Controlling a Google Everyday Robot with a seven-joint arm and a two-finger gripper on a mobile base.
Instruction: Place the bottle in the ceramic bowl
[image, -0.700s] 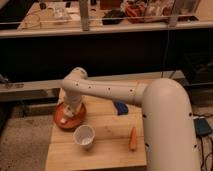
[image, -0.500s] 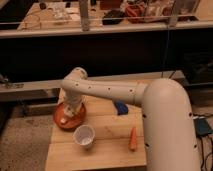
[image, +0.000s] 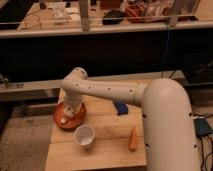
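The reddish-brown ceramic bowl (image: 61, 118) sits at the left edge of the wooden table (image: 107, 145). My white arm reaches from the right across the table and bends down over the bowl. My gripper (image: 71, 111) hangs directly over the bowl's inside, its tip low in the dish. A small pale thing (image: 64, 120) lies in the bowl beside the gripper; I cannot tell whether it is the bottle. The bottle itself is not clearly visible.
A white cup (image: 84, 136) stands upright just in front of the bowl. A carrot (image: 132, 138) lies at the table's right. A blue object (image: 121, 107) lies behind, partly hidden by the arm. A light wooden surface with clutter runs behind the table.
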